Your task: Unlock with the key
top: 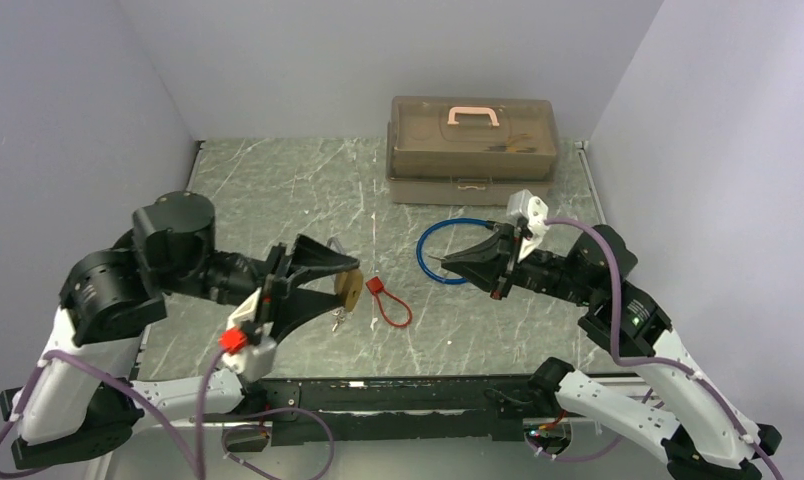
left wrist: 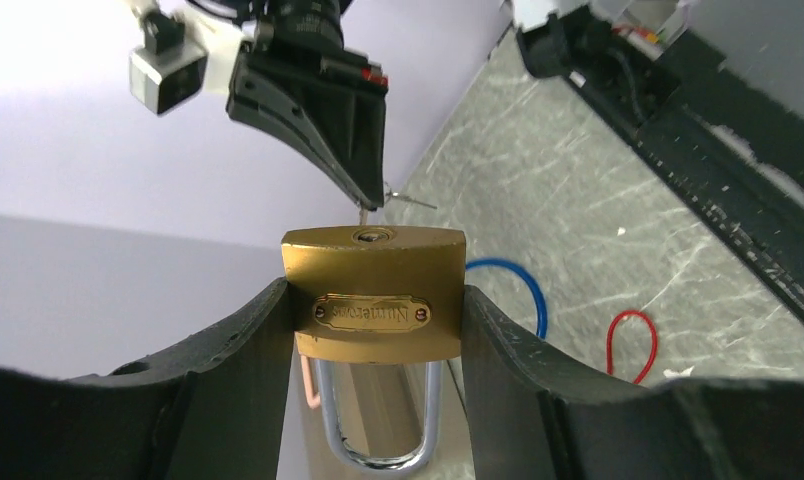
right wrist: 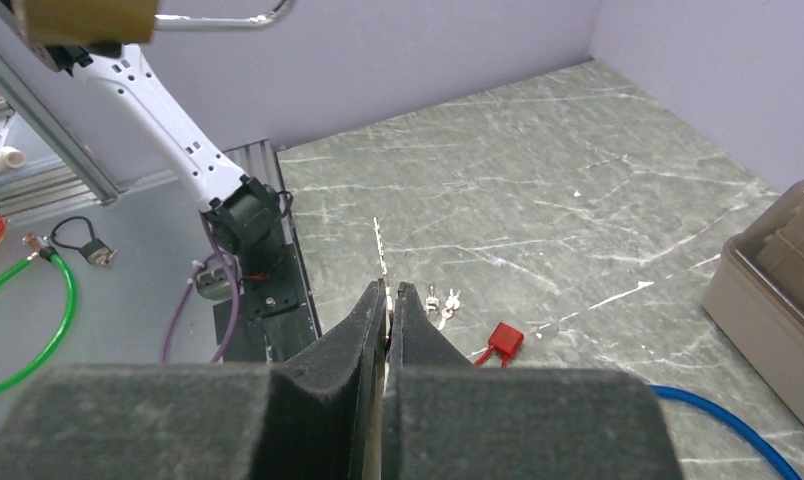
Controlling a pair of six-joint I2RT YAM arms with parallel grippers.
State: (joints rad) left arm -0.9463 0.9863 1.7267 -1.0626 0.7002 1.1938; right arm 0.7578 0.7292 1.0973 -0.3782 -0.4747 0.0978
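Brass padlock, pinched by its two narrow sides in my left claw. It is held up off the worktop. The claw stands part-spread, with both fingers pressed flat on the lock body.

The keyhole face is turned away from my left wrist and toward my right arm. The shackle points back at the wrist, and both its legs run into the body.

My right claw is closed tight on the key, whose thin blade sticks out past the fingertips toward the lock side.

From overhead there is a plain gap between the key tip and the padlock, so they are not touching. From the left wrist, the key tip sits just above the keyhole face and a little left of the hole.

On the worktop:
- A blue cable loop lies under my right claw.
- A red tag lies between the two claws.
- A pair of small keys lies just beside the tag.
- A brown toolbox with a pink handle sits at the far wall, lid down.
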